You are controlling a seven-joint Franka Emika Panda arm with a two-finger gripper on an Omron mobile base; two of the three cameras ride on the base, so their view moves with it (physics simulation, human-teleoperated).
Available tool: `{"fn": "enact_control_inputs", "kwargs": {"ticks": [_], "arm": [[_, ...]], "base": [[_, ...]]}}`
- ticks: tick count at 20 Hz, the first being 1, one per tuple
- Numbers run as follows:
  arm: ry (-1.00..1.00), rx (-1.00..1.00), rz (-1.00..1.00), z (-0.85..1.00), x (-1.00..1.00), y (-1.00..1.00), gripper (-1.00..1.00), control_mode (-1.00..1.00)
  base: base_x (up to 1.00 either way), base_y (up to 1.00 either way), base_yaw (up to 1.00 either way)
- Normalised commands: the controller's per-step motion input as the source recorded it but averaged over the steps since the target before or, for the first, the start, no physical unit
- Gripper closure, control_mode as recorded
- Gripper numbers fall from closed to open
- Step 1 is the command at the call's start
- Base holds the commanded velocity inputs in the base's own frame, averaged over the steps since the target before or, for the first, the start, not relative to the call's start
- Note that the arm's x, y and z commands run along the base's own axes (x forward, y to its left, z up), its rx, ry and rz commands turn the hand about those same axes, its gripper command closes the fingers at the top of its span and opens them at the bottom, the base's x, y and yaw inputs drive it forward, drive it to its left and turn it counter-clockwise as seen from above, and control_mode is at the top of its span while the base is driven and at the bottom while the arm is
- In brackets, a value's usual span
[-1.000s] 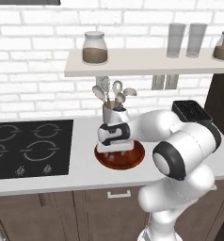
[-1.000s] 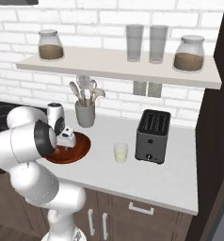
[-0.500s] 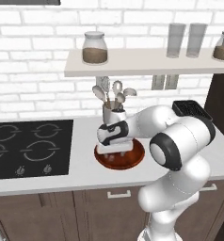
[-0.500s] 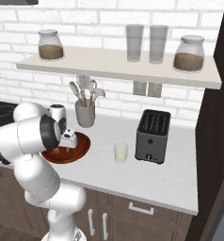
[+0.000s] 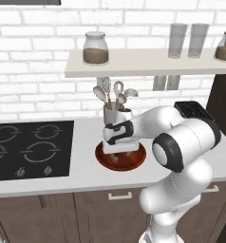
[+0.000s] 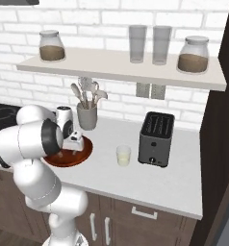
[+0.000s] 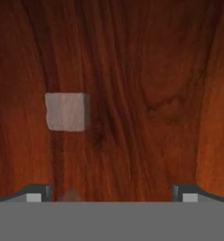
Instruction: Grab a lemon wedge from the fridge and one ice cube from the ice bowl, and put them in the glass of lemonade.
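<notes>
My gripper (image 7: 112,195) hangs open, low over the reddish-brown wooden ice bowl (image 7: 147,94). Its two dark fingertips (image 7: 36,193) stand wide apart with nothing between them. One pale ice cube (image 7: 66,111) lies on the bowl's floor, ahead of the left fingertip and apart from it. From the base, the gripper (image 5: 119,153) (image 6: 71,152) points down into the ice bowl (image 5: 101,160) (image 6: 86,153). The glass of lemonade (image 6: 123,155) stands on the counter right of the bowl. The lemon wedge and the fridge are out of view.
A grey utensil cup (image 5: 114,114) (image 6: 87,116) stands right behind the bowl. A black toaster (image 6: 156,138) (image 5: 193,110) is to the right, a black cooktop (image 5: 29,147) to the left. A shelf (image 6: 121,72) overhead carries jars and two tall glasses.
The hand has crept a little to the right over the bowl. The jaws have stayed open.
</notes>
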Motion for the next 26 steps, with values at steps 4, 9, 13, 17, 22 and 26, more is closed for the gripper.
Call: {"fn": "enact_control_inputs", "kwargs": {"ticks": [4, 9, 13, 17, 22, 26], "arm": [[-0.06, 0.03, 0.1, 0.08, 0.0, -0.03, -1.0, -1.0], [0.01, 0.0, 0.27, 0.07, -0.02, 0.14, -1.0, -1.0], [0.04, -0.03, 0.24, 0.0, -0.1, 0.02, -1.0, -1.0], [-0.01, 0.0, 0.14, 0.0, 0.0, 0.0, -1.0, -1.0], [0.0, 0.0, 0.16, 0.0, 0.0, 0.0, -1.0, -1.0], [0.0, 0.0, 0.22, 0.02, 0.0, 0.0, -1.0, -1.0]], "base": [[0.0, 0.0, 0.0], [0.0, 0.0, 0.0], [0.0, 0.0, 0.0], [0.0, 0.0, 0.0], [0.0, 0.0, 0.0], [0.0, 0.0, 0.0]]}}
